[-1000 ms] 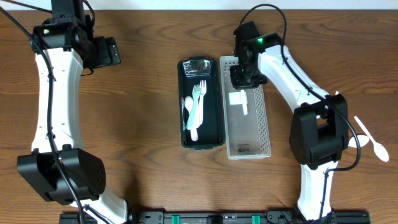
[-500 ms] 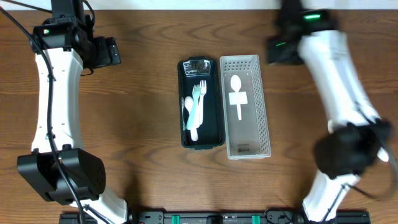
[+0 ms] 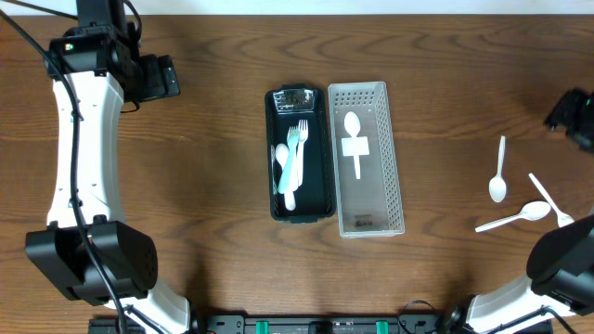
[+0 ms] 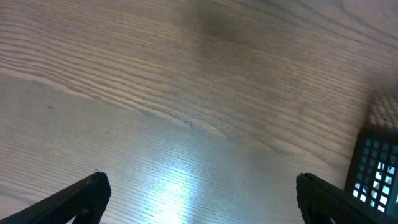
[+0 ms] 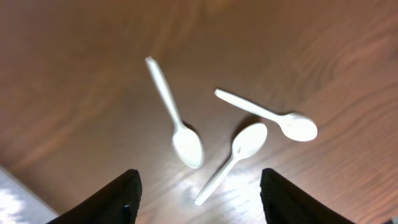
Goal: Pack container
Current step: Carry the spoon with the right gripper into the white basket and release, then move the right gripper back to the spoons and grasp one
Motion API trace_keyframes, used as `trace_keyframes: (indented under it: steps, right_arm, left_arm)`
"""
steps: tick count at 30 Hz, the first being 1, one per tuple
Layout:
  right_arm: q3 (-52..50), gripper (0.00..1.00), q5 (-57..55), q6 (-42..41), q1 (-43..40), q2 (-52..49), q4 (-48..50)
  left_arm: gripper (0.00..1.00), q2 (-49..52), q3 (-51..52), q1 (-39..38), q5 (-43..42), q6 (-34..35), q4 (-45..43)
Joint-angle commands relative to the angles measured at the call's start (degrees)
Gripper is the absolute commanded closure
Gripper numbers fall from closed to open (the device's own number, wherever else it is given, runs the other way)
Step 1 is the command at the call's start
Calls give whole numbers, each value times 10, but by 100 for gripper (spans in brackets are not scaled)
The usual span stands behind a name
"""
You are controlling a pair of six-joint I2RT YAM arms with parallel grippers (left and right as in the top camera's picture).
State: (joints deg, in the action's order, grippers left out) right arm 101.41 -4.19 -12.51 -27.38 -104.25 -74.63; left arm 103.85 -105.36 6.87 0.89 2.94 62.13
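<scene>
Withdrawn from the white tray [image 3: 380,199], where 1 spoon [image 3: 354,139] has been left lying lengthwise, the right gripper [image 5: 199,190] is now held over 3 loose spoons [image 5: 177,121] at the right side of the table, its jaws spread wide with nothing between them. Since 2 of those spoons lie touching or nearly so, both could be caught in 1 closure, or 1 flicked away, and a flat handle could be missed altogether. No help is offered by the left gripper [image 4: 202,190], held fully spread and empty beside the black container [image 3: 314,190].
</scene>
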Motion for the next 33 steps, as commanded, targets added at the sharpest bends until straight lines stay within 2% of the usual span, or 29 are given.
trace_keyframes:
  steps: [1, 6, 10, 20, 33]
  right_arm:
    - [-94, 33, 14, 26, -8, -10, 46]
    - [-205, 28, 15, 34, -2, -10, 138]
    - [-251, 23, 25, 54, 2, -10, 184]
    - [-285, 15, 36, 60, 29, -11, 249]
    - [-334, 15, 36, 57, 35, -18, 328]
  left_arm:
    - [2, 7, 2, 2, 7, -4, 1]
    - [2, 7, 2, 2, 7, -4, 2]
    - [2, 7, 2, 2, 7, -4, 2]
    - [2, 7, 2, 2, 7, -4, 4]
    - [2, 7, 2, 2, 7, -4, 4]
